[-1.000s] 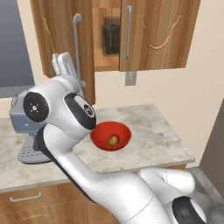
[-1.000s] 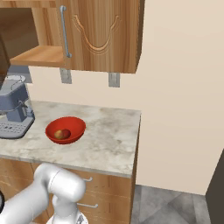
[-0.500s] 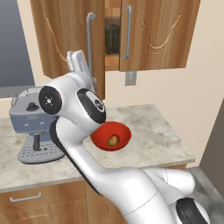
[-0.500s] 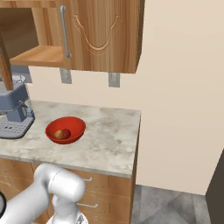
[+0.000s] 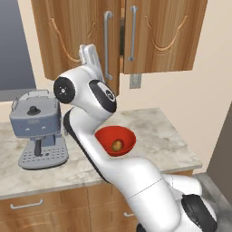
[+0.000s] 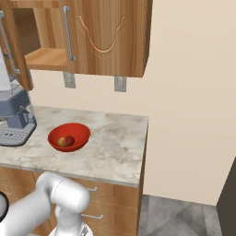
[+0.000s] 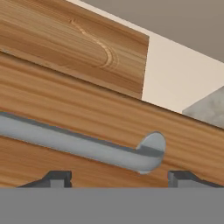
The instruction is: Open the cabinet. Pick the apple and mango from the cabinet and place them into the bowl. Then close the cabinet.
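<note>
Cabinet [image 5: 81,36] left door ajar, red bowl [image 5: 115,140] holding fruit [image 5: 117,145], claw [image 7: 118,177] spread beside handle [image 7: 78,146]

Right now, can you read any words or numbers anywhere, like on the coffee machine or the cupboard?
No words or numbers can be read anywhere.
The coffee machine: blue and grey, no label shows.
The cabinet: only carved lines, no writing.
The bowl: plain red.
</note>
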Controlling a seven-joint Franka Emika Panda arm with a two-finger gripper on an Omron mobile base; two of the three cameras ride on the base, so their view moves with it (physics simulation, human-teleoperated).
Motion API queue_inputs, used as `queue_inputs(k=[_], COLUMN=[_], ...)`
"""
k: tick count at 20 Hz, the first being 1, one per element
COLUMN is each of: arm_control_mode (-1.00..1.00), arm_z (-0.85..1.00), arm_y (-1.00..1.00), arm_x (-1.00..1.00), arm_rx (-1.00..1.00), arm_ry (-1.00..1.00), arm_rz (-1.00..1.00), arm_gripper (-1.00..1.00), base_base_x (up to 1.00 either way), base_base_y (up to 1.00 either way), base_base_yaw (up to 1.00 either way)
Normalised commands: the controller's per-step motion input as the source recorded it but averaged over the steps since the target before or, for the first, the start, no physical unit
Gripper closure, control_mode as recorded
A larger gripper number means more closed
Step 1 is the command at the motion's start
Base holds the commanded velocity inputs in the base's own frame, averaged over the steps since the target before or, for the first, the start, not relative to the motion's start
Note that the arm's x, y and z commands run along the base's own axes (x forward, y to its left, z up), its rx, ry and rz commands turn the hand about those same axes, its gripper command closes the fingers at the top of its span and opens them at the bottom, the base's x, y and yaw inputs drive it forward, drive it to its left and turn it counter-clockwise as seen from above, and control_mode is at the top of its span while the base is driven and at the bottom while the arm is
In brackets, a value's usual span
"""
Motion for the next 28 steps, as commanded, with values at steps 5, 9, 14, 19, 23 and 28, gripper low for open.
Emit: queue_inputs(k=[5, 9, 14, 19, 23, 28], arm_control_mode=[-1.0, -1.0, -1.0, -1.0, -1.0, -1.0], arm_z=[0.02, 0.0, 0.0, 0.0, 0.0, 0.0], arm_y=[-0.13, -0.01, -0.1, -0.22, -0.25, -0.23], arm_x=[0.55, 0.39, 0.52, 0.61, 0.6, 0.6], arm_rx=[0.0, 0.0, 0.0, 0.0, 0.0, 0.0], arm_ry=[-0.05, -0.15, -0.11, -0.05, -0.01, -0.02], arm_rz=[-0.01, 0.0, 0.0, 0.0, 0.0, 0.0], arm_gripper=[-1.0, -1.0, -1.0, -1.0, -1.0, -1.0], base_base_x=[0.0, 0.0, 0.0, 0.0, 0.0, 0.0], base_base_y=[0.0, 0.0, 0.0, 0.0, 0.0, 0.0], base_base_yaw=[0.0, 0.0, 0.0, 0.0, 0.0, 0.0])
